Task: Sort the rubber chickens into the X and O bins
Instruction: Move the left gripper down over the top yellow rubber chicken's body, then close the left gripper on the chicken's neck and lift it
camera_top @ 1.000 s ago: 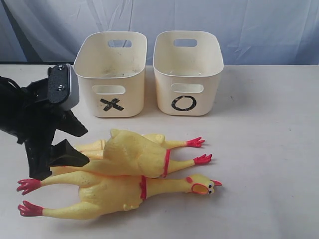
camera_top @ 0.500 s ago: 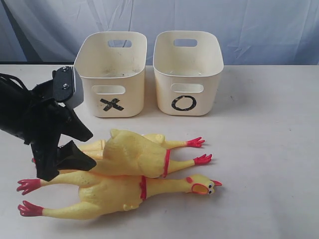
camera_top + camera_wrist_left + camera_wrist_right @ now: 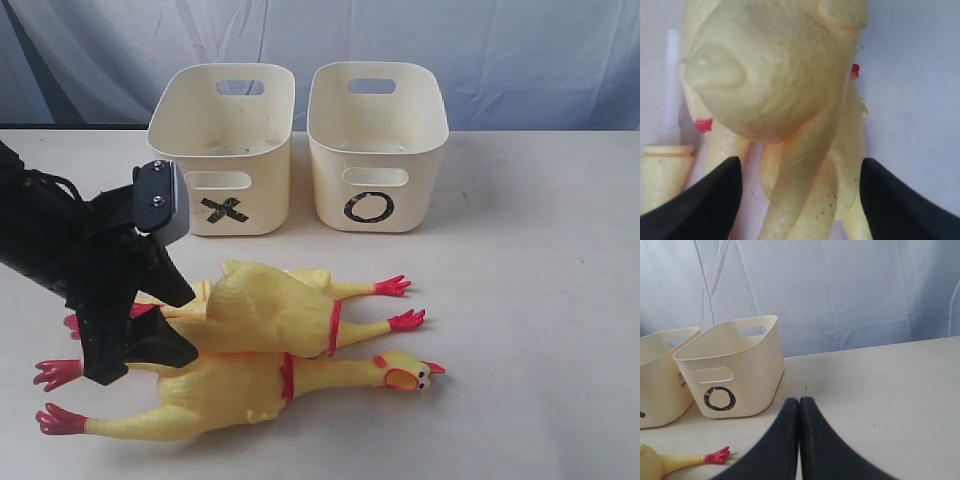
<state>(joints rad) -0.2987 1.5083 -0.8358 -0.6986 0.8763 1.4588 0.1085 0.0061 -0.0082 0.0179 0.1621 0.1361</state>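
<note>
Pale table point(image 3: 540, 300) with X bin point(image 3: 265, 190), O bin point(image 3: 330, 200) and heaped rubber chickens point(image 3: 260, 310).

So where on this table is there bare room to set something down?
The widest free patch is the table right of the O bin and the rubber chickens. A narrow strip runs between both bins and the chickens. Crowded: front left, where the open left gripper straddles the piled chickens near the X bin.
</note>
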